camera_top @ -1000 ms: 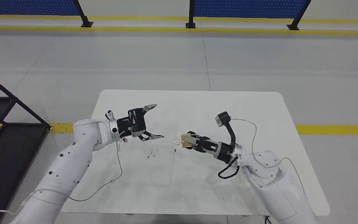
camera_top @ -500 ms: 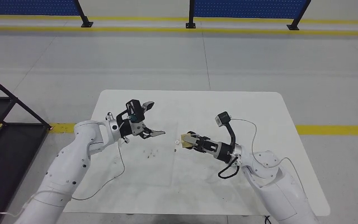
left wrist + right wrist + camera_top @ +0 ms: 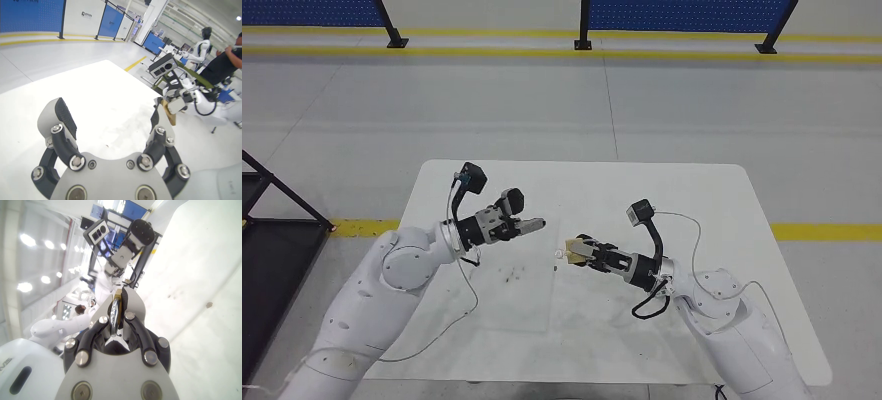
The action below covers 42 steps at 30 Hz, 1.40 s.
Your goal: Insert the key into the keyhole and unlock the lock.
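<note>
A brass padlock (image 3: 576,251) is held above the middle of the white table (image 3: 692,200) by my right gripper (image 3: 584,253), which is shut on it. In the right wrist view the silver shackle (image 3: 115,313) runs between the fingers and the brass body (image 3: 118,292) sits at their tips. A small pale piece (image 3: 558,257) shows at the lock's free end; I cannot tell what it is. My left gripper (image 3: 526,225) stands open and holds nothing, a short way left of the lock, pointing at it. From the left wrist view, the padlock (image 3: 170,117) lies just beyond my left gripper (image 3: 107,108).
Dark specks (image 3: 510,272) mark the tabletop below the left gripper. A black rack (image 3: 262,215) stands on the floor left of the table. Blue barriers (image 3: 682,12) line the far side of the room.
The left gripper has stayed at nearly the same place but turned at the wrist, so its wrist camera now stands out on its far side. The right arm and padlock have stayed still.
</note>
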Motion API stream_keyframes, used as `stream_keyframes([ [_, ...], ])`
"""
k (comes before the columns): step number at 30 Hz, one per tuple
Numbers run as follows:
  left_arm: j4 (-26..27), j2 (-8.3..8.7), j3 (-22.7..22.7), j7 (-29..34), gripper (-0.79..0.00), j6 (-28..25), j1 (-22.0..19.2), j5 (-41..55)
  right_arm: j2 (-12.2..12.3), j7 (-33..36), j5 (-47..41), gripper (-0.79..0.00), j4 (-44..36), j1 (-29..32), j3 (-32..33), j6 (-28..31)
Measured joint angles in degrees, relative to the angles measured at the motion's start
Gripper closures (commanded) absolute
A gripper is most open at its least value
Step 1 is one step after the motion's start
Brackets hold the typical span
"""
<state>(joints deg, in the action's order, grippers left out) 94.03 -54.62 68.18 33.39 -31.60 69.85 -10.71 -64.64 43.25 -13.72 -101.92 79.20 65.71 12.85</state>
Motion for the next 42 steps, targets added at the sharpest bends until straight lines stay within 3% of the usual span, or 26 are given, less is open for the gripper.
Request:
stream_keyframes([
  [4, 0.9, 0.42, 0.6, 9.6, -0.785, 5.1, -0.2, 8.2, 0.0, 0.0, 0.0, 0.0, 0.0, 0.0, 0.0, 0.0],
  [9, 2.1, 0.64, 1.3, 14.5, -0.785, 6.8, -0.1, 13.0, 0.0, 0.0, 0.0, 0.0, 0.0, 0.0, 0.0, 0.0],
  [20, 2.1, 0.29, 0.3, 13.3, -0.785, 7.0, 1.3, 15.8, 0.0, 0.0, 0.0, 0.0, 0.0, 0.0, 0.0, 0.0],
  [24, 1.0, -0.11, -0.7, 13.1, -0.785, 3.4, 2.3, 23.1, 0.0, 0.0, 0.0, 0.0, 0.0, 0.0, 0.0, 0.0],
  [31, -0.4, -0.56, -2.2, 13.1, -0.785, -1.8, 3.3, 25.0, 0.0, 0.0, 0.0, 0.0, 0.0, 0.0, 0.0, 0.0],
  [37, -1.3, -1.07, -3.9, 12.8, -0.434, -2.3, 3.3, 26.3, 0.0, 0.0, 0.0, 0.0, 0.0, 0.0, 0.0, 0.0],
  [42, -1.9, -1.36, -4.5, 12.7, -0.311, -2.6, 3.2, 27.3, 0.0, 0.0, 0.0, 0.0, 0.0, 0.0, 0.0, 0.0],
])
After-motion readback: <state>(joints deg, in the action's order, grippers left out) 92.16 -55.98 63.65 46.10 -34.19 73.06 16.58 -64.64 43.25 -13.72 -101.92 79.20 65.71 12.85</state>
